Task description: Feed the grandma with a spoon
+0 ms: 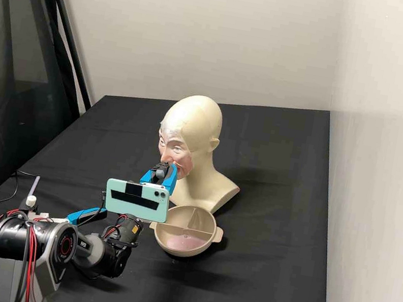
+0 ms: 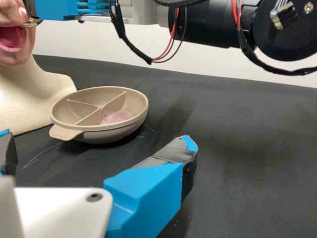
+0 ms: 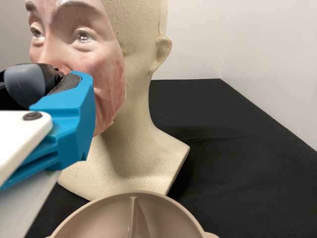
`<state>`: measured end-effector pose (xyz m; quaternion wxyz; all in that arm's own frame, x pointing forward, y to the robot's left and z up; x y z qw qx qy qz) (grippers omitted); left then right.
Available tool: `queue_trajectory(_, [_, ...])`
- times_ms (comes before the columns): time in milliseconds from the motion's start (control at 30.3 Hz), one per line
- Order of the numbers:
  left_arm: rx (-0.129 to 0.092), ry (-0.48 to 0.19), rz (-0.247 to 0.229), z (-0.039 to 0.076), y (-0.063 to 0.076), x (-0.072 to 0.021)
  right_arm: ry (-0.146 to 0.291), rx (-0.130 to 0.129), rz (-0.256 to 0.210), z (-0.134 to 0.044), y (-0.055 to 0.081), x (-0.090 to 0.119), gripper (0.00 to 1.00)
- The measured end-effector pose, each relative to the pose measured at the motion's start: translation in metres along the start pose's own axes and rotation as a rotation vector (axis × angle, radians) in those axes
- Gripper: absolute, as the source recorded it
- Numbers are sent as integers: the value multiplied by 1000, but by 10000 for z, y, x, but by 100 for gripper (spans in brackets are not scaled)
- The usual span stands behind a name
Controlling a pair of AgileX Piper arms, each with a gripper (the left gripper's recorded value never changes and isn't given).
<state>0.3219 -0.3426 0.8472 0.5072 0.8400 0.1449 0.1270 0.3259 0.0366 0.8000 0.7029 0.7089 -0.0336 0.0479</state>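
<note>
Grandma (image 1: 195, 134), a cream mannequin head on a bust, stands about the middle of the black bench (image 1: 276, 194) with her mouth open. Right gripper (image 1: 162, 172) is raised to her lips, its two blue fingers closed tight on the thick dark handle of the spoon (image 3: 22, 82). The spoon's pale tip sits right at the open mouth (from the left wrist view it touches the upper lip or very nearly does; I cannot tell which). Just in front of the bust, toward the bench's near edge, rests a tan bowl (image 2: 114, 131) with three compartments and a small tab handle. A pinkish mush (image 2: 116, 117) lies in one compartment. Left gripper (image 2: 94, 151) sits low over the cloth toward the bench's near left corner, pointed at the bowl and apart from it, its fingers spread wide with nothing between them. A mint-green phone (image 1: 136, 200) is strapped to the right arm's wrist, behind its gripper.
</note>
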Motion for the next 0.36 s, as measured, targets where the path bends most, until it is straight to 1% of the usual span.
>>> queue_trajectory(33, [8, 2, 0, 5, -1, 0, 0, 0, 0, 0, 0, 0, 0])
queue_trajectory(99, [9, -1, 2, 18, -3, -1, 0, 0, 0, 0, 0, 0, 0])
queue_trajectory(132, [17, -3, 3, 33, -9, -5, 0, 0, 0, 0, 0, 0, 0])
queue_trajectory(198, [16, 5, 16, 31, -7, -14, 0, 0, 0, 0, 0, 0, 0])
queue_trajectory(264, [16, -7, 56, 42, -1, -46, 0, 0, 0, 0, 0, 0, 0])
queue_trajectory(297, [6, -13, 74, 43, 4, -61, 0, 0, 0, 0, 0, 0, 0])
queue_trajectory(330, [-12, -17, 93, 43, 11, -73, 0, 0, 0, 0, 0, 0, 0])
queue_trajectory(363, [-41, -24, 114, 42, 16, -92, 0, 0, 0, 0, 0, 0, 0])
